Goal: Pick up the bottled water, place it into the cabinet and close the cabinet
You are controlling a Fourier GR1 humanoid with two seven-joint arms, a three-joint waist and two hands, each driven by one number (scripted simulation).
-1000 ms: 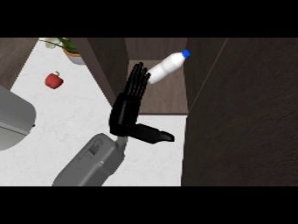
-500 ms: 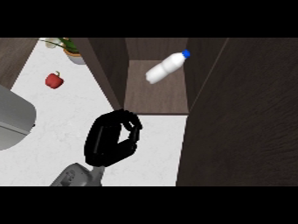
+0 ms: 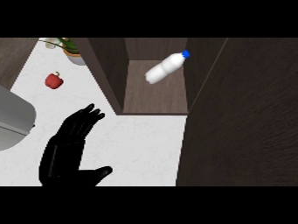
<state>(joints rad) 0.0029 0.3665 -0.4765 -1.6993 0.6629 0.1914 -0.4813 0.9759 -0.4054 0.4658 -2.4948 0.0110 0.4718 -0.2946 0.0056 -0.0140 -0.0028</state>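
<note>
The bottled water (image 3: 164,68), white with a blue cap, lies tilted inside the open dark wood cabinet (image 3: 152,94), cap toward the upper right. My left hand (image 3: 68,148) is over the white counter, well below and left of the cabinet opening. Its fingers are partly bent, the thumb sticks out to the right, and it holds nothing. The cabinet door (image 3: 248,118) stands open as a large dark panel along the right. My right hand does not show.
A red bell pepper (image 3: 53,80) lies on the counter (image 3: 144,144) at the upper left, with a potted plant (image 3: 71,49) behind it. A grey rounded appliance (image 3: 3,116) fills the left edge.
My left hand has drawn back from the bottle toward the lower left, curling partway and then opening partway. The bottle stays in the cabinet.
</note>
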